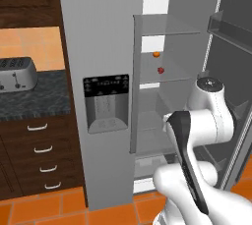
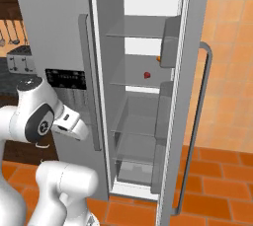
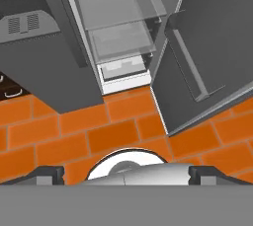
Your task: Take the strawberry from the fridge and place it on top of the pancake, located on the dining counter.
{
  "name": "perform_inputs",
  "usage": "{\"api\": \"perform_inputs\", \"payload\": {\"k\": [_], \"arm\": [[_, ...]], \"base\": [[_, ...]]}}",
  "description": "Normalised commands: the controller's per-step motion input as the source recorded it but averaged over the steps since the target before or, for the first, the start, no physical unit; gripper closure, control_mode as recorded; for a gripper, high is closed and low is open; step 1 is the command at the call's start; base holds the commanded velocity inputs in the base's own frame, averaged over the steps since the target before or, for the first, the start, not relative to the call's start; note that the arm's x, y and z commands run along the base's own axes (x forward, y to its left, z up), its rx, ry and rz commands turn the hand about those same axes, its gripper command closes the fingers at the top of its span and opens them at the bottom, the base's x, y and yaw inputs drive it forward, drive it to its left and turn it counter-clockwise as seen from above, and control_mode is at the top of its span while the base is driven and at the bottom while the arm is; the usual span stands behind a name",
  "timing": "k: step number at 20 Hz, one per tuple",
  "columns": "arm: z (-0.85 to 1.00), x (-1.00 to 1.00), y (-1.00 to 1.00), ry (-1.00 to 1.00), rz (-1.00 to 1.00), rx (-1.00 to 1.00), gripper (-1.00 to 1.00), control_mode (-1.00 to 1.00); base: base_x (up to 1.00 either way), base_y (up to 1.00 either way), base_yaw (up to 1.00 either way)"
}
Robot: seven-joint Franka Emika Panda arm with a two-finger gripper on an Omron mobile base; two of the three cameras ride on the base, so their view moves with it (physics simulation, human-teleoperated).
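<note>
The grey fridge [image 1: 103,32] stands with its dispenser door shut and its right door [image 2: 190,96] swung open. On a glass shelf inside lies the tiny red strawberry [image 1: 160,70] [image 2: 147,75]. My arm is folded low in front of the fridge, well below and short of that shelf. The hand view looks down at the floor and the fridge's bottom drawers [image 3: 121,67]. My gripper [image 3: 126,175] is open, its fingertips [image 3: 49,174] wide apart with nothing between them. The pancake and the dining counter are out of view.
A small orange fruit [image 1: 156,54] sits on the same shelf, behind the strawberry. The open door [image 3: 207,47] with its shelves juts out on the right. A toaster [image 1: 17,73] stands on the dark wall counter [image 1: 34,98] over drawers [image 1: 42,155]. Orange tiles [image 3: 99,131] cover the floor.
</note>
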Motion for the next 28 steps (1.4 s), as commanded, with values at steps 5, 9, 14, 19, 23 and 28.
{"api": "perform_inputs", "payload": {"k": [5,9,14,19,23,28], "arm": [[-0.01,-0.01,-0.03,-0.14,-0.24,0.07,-1.00,1.00],[0.00,0.00,0.00,0.00,0.00,0.00,-1.00,1.00],[0.00,0.00,0.00,0.00,0.00,0.00,-1.00,1.00],[0.00,0.00,0.00,0.00,0.00,0.00,-1.00,1.00],[0.00,0.00,0.00,0.00,0.00,0.00,-1.00,1.00],[0.00,0.00,0.00,0.00,0.00,0.00,-1.00,1.00]], "base": [[0.01,0.00,-0.21],[0.10,0.04,-0.47],[0.46,0.07,-0.22],[0.67,0.03,-0.05],[0.33,0.00,0.00],[0.36,-0.05,0.06]]}}
